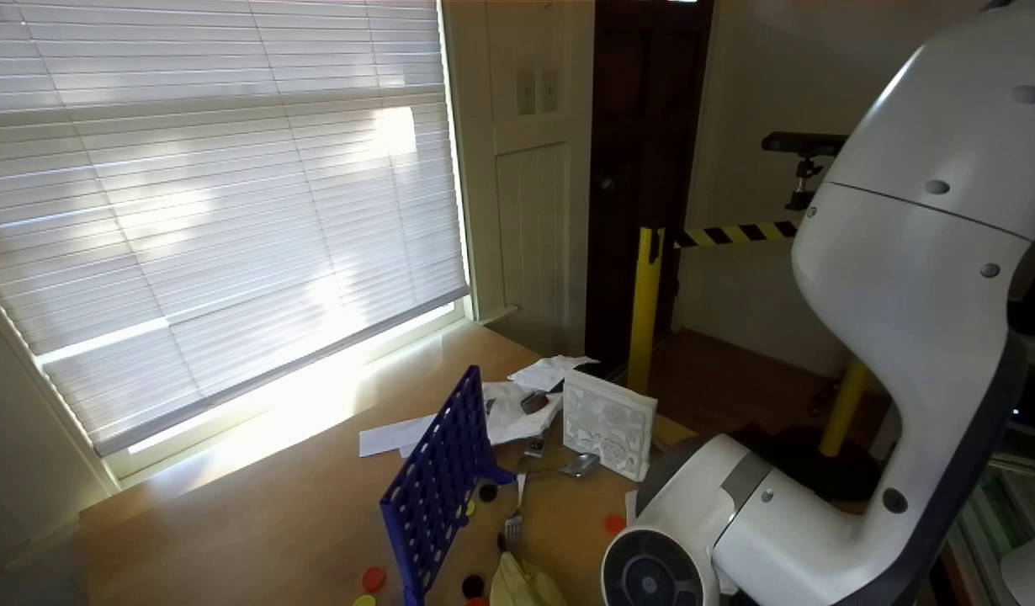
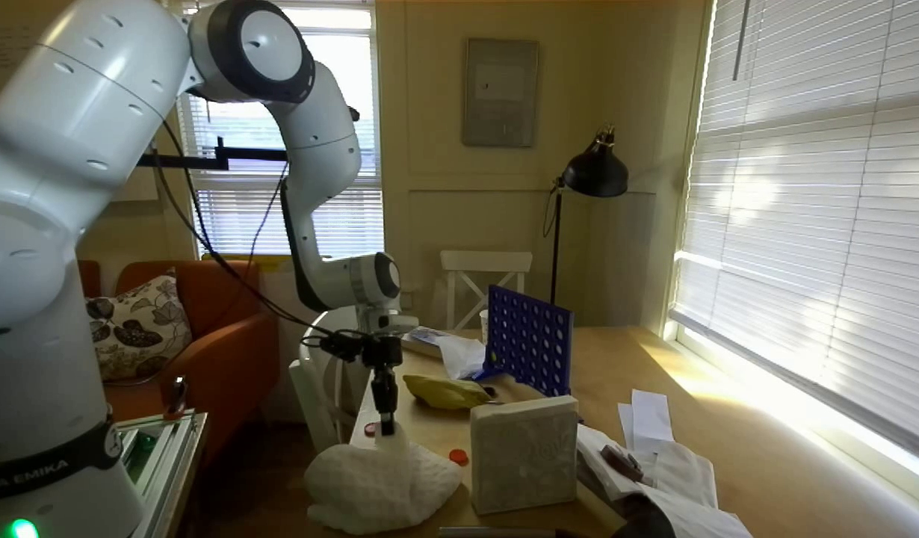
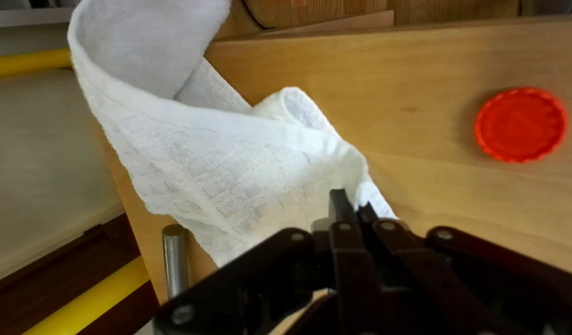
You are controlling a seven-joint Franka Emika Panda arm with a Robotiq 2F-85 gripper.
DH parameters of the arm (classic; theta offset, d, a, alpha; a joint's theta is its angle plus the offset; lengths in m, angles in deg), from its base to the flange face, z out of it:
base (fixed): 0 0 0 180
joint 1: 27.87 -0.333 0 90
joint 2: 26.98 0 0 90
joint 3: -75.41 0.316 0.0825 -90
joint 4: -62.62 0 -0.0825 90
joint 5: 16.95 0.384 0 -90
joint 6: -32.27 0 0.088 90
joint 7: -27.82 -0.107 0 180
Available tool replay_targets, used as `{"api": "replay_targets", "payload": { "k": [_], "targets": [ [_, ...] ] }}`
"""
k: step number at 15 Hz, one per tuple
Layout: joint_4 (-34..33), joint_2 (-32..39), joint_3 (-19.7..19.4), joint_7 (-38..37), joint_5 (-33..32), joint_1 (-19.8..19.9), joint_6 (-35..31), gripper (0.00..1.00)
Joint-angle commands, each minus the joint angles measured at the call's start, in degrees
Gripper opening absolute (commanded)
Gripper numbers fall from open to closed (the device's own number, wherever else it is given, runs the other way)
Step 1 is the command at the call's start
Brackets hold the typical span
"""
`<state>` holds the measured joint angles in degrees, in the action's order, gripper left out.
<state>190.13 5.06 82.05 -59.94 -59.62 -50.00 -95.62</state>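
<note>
My gripper (image 3: 355,207) points down at the table edge, its fingers almost together on a fold of a white towel (image 3: 239,172). In an exterior view the gripper (image 2: 386,427) is above the crumpled towel (image 2: 385,489), which rises to a peak at the fingertips. The towel lies on the table corner, and part of it hangs over the edge. A red disc (image 3: 521,124) lies on the table to the right of the towel in the wrist view; red discs show in both exterior views. In an exterior view (image 1: 652,572) the arm's wrist shows, but the gripper and towel are out of view.
A white carved block (image 2: 523,456) stands beside the towel. A blue upright game grid (image 2: 530,340) stands behind, with a yellow banana-like thing (image 2: 446,391) near it. A spoon (image 1: 581,465), a fork (image 1: 513,528) and white papers (image 1: 517,412) lie around. A metal rod (image 3: 175,260) is near the towel.
</note>
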Motion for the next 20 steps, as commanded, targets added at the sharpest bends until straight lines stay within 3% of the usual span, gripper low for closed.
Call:
{"api": "replay_targets", "payload": {
  "k": [1,6,10,15,16,20],
  "targets": [
    [3.57,-5.26,-1.97,0.4,-8.41,-1.01,-3.57,0.01],
    [1.73,-7.82,-1.27,1.44,-23.38,1.14,-6.5,0.01],
    [-3.78,-6.09,0.66,3.28,-32.22,1.64,-9.62,0.01],
    [-10.29,-3.38,4.79,10.87,-36.73,1.35,-13.25,0.01],
    [-7.44,-6.17,4.63,8.35,-34.45,1.64,-10.66,0.01],
    [-7.77,-5.92,5.02,8.66,-34.4,1.84,-10.62,0.03]
  ]
}}
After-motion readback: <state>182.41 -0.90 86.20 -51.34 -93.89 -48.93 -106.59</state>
